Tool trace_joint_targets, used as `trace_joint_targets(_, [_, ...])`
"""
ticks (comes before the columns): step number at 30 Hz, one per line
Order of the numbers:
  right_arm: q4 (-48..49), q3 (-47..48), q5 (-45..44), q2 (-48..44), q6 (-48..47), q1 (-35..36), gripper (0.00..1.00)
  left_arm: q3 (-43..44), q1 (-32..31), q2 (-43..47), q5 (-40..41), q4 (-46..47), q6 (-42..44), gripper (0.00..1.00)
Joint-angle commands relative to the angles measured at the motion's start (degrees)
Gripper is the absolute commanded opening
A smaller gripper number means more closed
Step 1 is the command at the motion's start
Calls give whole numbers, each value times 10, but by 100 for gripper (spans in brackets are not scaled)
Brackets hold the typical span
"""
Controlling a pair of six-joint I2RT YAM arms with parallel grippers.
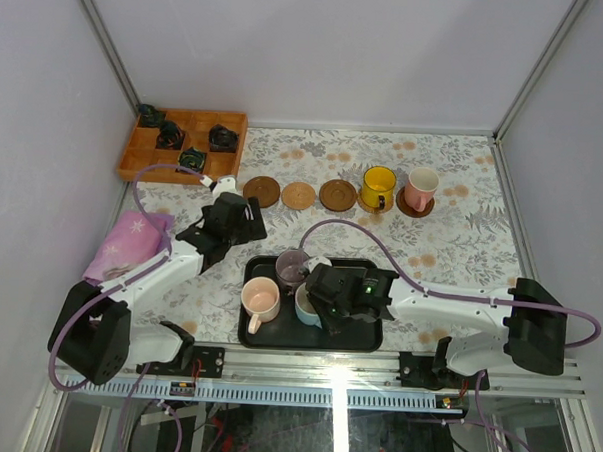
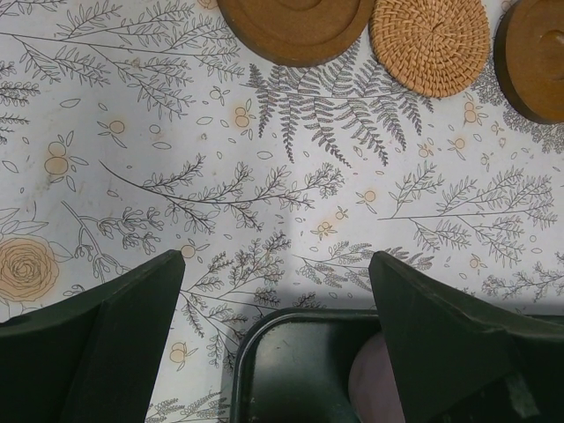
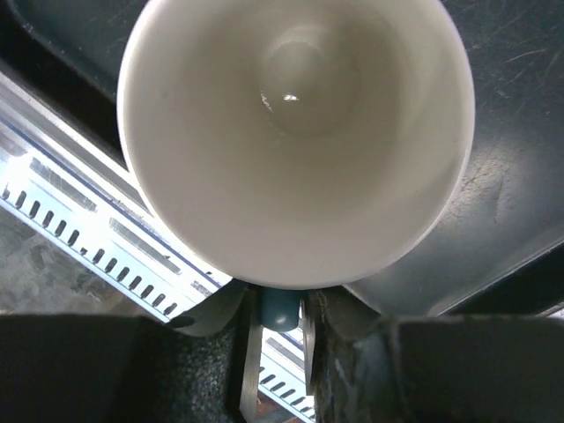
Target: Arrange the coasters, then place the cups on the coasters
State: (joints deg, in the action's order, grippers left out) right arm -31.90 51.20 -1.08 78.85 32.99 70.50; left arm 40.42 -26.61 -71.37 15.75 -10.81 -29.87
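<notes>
Evidently secure | my right gripper point(image 3: 280, 308) was clamped on the handle of the light blue cup point(image 3: 295, 132), which sat in the black tray point(image 1: 367, 339) | my left gripper point(image 2: 278, 260) stood apart, empty | advised: lift straight, clear the rim, stay level.

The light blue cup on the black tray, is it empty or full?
Empty. The right wrist view looks straight into the light blue cup: only its bare pale inside shows.
</notes>
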Motion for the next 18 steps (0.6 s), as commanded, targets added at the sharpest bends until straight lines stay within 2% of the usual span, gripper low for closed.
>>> trace_joint_targets(1, [-12,28,-15,-4,1,8,18,1,-5,11,19,-8,2,86])
trace_joint_targets(2, [-14,28,-14,-6,0,8,7,2,-5,12,19,-9,2,86])
trace_joint_targets(3, [-17,30,-14,-7,-1,9,1,2,-5,11,19,-9,2,86])
trace_joint_targets(9, [-68,42,-67,-39,17,17,0,0,-7,16,25,-12,2,86])
trace_joint_targets(18, [-146,110,-285,-86,52,13,0,0,-10,22,37,-11,2,86])
